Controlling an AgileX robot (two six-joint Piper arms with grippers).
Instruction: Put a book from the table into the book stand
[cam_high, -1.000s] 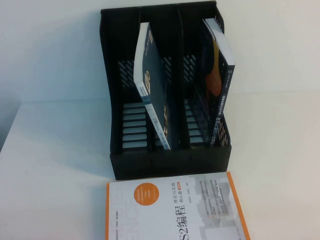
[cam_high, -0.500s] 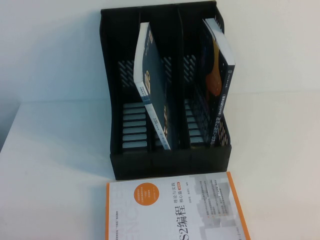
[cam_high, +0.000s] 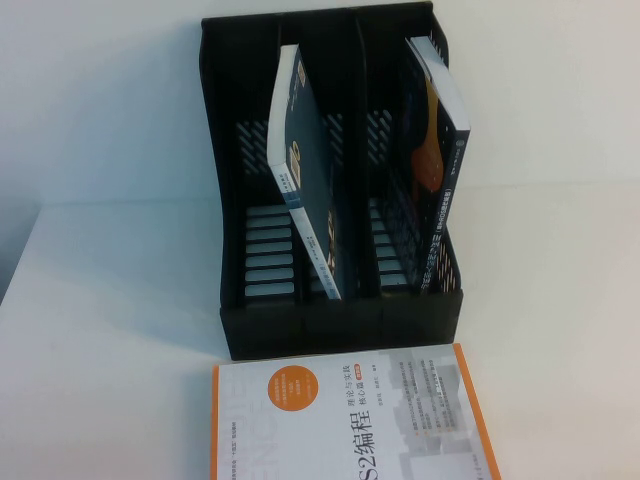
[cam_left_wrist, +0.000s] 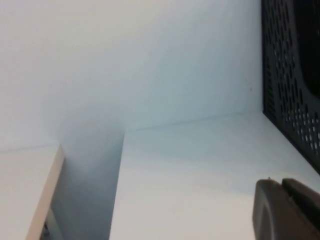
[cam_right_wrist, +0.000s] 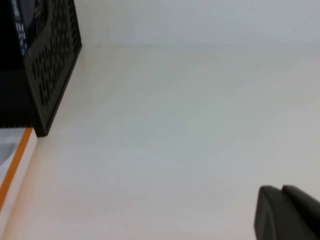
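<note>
White table (cam_high: 110, 330) holds book stand (cam_high: 225, 200); right claw (cam_right_wrist: 287, 212) closed, left claw (cam_left_wrist: 285, 210) seemingly closed.

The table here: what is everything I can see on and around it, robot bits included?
Book stand: one, black, perforated walls, three compartments, at the middle of the table's far side.
Dark blue book: one, leaning in the stand's middle compartment.
Dark book with orange cover art: one, leaning in the stand's right compartment.
White and orange book: one, lying flat on the table just in front of the stand.
Table: one, white.
Left gripper: one, black, shut, parked over bare table left of the stand.
Right gripper: one, black, shut, parked over bare table right of the stand.
</note>
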